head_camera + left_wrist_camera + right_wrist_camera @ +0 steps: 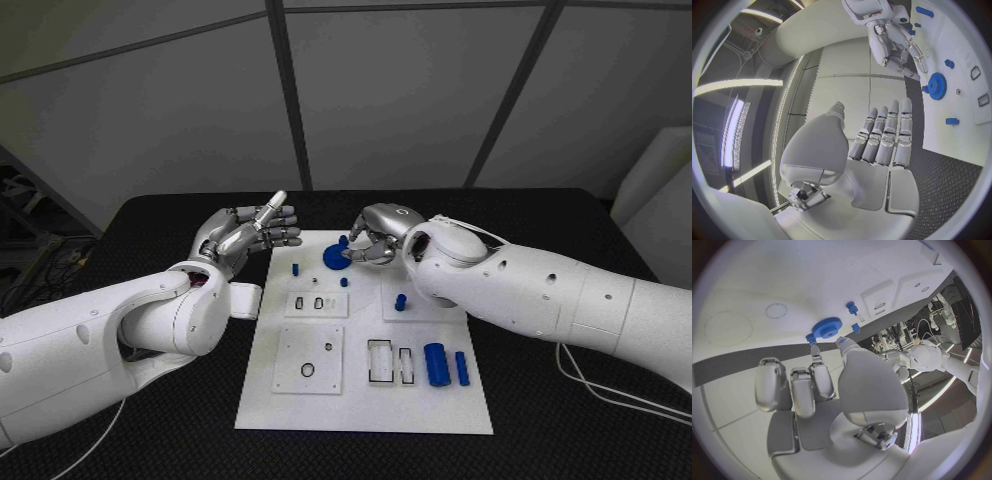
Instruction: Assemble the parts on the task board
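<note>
Black tabletop [144, 440] carrying the white task board [368, 405], which lies at its middle with the long sides running from the near edge toward the far edge. The left arm [101, 340] enters from the left edge and bends toward the board's far left corner; its left hand [248, 232] is raised above the tabletop just off that corner, palm turned toward the board, fingers straight, extended and close side by side, holding nothing, as the left wrist view also shows [879, 137]. The right arm [562, 295] enters from the right edge and reaches across the board's far right part; the right hand [378, 238] is lowered over the far end of the board, fingers curled downward, fingertips at the blue gear [336, 256]. In the right wrist view the fingertips [812, 342] sit at the rim of the gear [827, 328], which lies flat on the board; whether the gear is actually pinched cannot be told. Two blue cylinders [437, 365] lie side by side near the board's near right corner, beside a rectangular recess [381, 361]. A raised plate with a ring [309, 371] lies at the near left part. Small blue pegs [401, 300] stand around the middle of the board.
</note>
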You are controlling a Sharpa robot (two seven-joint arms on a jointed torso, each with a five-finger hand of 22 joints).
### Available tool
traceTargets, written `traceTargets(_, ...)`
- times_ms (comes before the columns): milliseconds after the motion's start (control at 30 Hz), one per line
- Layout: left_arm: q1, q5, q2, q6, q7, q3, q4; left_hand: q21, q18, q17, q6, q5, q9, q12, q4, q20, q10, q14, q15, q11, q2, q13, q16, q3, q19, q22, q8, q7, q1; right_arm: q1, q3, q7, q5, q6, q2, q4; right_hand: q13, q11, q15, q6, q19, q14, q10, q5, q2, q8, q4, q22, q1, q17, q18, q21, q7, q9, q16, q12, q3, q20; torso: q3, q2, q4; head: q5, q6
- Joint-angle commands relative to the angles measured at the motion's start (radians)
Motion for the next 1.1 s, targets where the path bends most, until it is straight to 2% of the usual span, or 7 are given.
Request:
traceTargets(33, 0.001, -0.008, -0.003, 0.010, 0.003, 0.001, -0.001, 0.002, -0.006, 0.001, -0.005, -0.004, -0.001, -0.006, -0.002, 0.000, -0.008, -0.005, 0.001, 0.002, 0.004, -0.002, -0.005, -0.006, -0.005, 0.001, -0.004, 0.003, 0.009, 0.001, 0.001, 0.074, 0.066, -0.143, -0.047, 0.044, 0.066, 0.000, 0.001, 0.007, 0.008, 0.096, 0.007, 0.007, -0.002, -0.004, -0.008, 0.001, 0.013, 0.228, -0.005, 0.005, 0.000, -0.002, 0.004, 0.004, 0.002, 0.001, 0.0018, -0.002, -0.0063, 0.000, 0.004)
traceTargets(400, 0.001, -0.008, -0.010, 0.011, 0.002, 0.001, -0.007, 0.002, -0.006, 0.002, -0.005, -0.004, -0.001, -0.007, -0.002, 0.001, -0.008, -0.006, 0.001, 0.002, 0.004, -0.002, -0.006, -0.007, -0.006, 0.000, -0.004, 0.003, 0.010, 0.002, 0.003, 0.216, 0.299, -0.121, -0.298, 0.198, 0.057, -0.008, -0.006, 0.039, -0.007, 0.090, 0.000, -0.021, -0.020, 0.001, -0.064, -0.017, 0.124, 0.203, -0.001, -0.007, -0.007, 0.001, -0.006, -0.009, 0.015, -0.004, 0.0134, -0.008, -0.0301, 0.003, 0.011)
traceTargets(567, 0.001, -0.008, -0.011, 0.012, 0.002, 0.001, -0.007, 0.002, -0.006, 0.002, -0.004, -0.004, 0.000, -0.007, -0.002, 0.001, -0.008, -0.006, 0.001, 0.002, 0.004, -0.001, -0.006, -0.007, -0.006, 0.000, -0.004, 0.002, 0.010, 0.002, 0.004, 0.267, 0.344, -0.086, -0.372, 0.178, 0.037, -0.014, -0.011, 0.037, -0.018, 0.087, -0.016, -0.059, -0.038, -0.005, -0.090, -0.032, 0.171, 0.190, 0.002, -0.015, -0.014, -0.001, -0.012, -0.033, 0.015, -0.008, 0.0143, -0.010, -0.0363, -0.006, 0.015)
traceTargets(700, 0.001, -0.008, -0.010, 0.012, 0.001, 0.001, -0.011, 0.002, -0.006, 0.002, -0.004, -0.004, 0.000, -0.007, -0.002, 0.001, -0.008, -0.006, 0.001, 0.002, 0.004, -0.001, -0.006, -0.007, -0.006, 0.000, -0.004, 0.002, 0.010, 0.002, 0.003, 0.289, 0.356, -0.069, -0.397, 0.147, 0.032, -0.015, -0.013, 0.027, -0.019, 0.087, -0.019, -0.070, -0.046, -0.010, -0.098, -0.033, 0.189, 0.190, 0.002, -0.016, -0.015, -0.004, -0.012, -0.040, 0.011, -0.010, 0.0212, -0.009, -0.0399, -0.006, 0.014)
traceTargets(800, 0.001, -0.008, -0.008, 0.014, 0.000, 0.001, -0.013, 0.002, -0.006, 0.002, -0.003, -0.004, 0.000, -0.007, -0.003, 0.001, -0.008, -0.006, 0.001, 0.002, 0.004, -0.001, -0.007, -0.007, -0.007, 0.000, -0.004, 0.002, 0.011, 0.002, 0.003, 0.298, 0.360, -0.056, -0.403, 0.123, 0.030, -0.014, -0.012, 0.018, -0.020, 0.087, -0.020, -0.072, -0.049, -0.013, -0.100, -0.034, 0.195, 0.189, 0.002, -0.017, -0.014, -0.006, -0.013, -0.043, 0.008, -0.011, 0.0226, -0.009, -0.0404, -0.007, 0.014)
traceTargets(833, 0.001, -0.008, -0.008, 0.014, 0.000, 0.001, -0.014, 0.002, -0.006, 0.002, -0.003, -0.004, 0.000, -0.007, -0.003, 0.001, -0.008, -0.006, 0.001, 0.002, 0.004, -0.001, -0.007, -0.007, -0.007, 0.000, -0.004, 0.002, 0.011, 0.002, 0.003, 0.300, 0.361, -0.051, -0.404, 0.115, 0.029, -0.014, -0.012, 0.015, -0.020, 0.087, -0.021, -0.073, -0.049, -0.013, -0.100, -0.035, 0.196, 0.189, 0.002, -0.018, -0.013, -0.007, -0.013, -0.044, 0.006, -0.011, 0.0180, -0.009, -0.0383, -0.010, 0.014)
traceTargets(1100, 0.000, -0.008, -0.008, 0.016, -0.001, 0.001, -0.021, 0.002, -0.006, 0.002, -0.003, -0.004, 0.000, -0.007, -0.003, 0.001, -0.008, -0.006, 0.001, 0.002, 0.004, -0.001, -0.007, -0.007, -0.007, 0.000, -0.004, 0.002, 0.011, -0.001, 0.003, 0.309, 0.363, -0.021, -0.387, 0.060, 0.028, -0.012, -0.011, 0.008, -0.020, 0.087, -0.022, -0.073, -0.050, -0.013, -0.100, -0.035, 0.199, 0.189, 0.002, -0.018, -0.011, -0.008, -0.013, -0.046, 0.004, -0.010, 0.0183, -0.008, -0.0385, -0.012, 0.012)
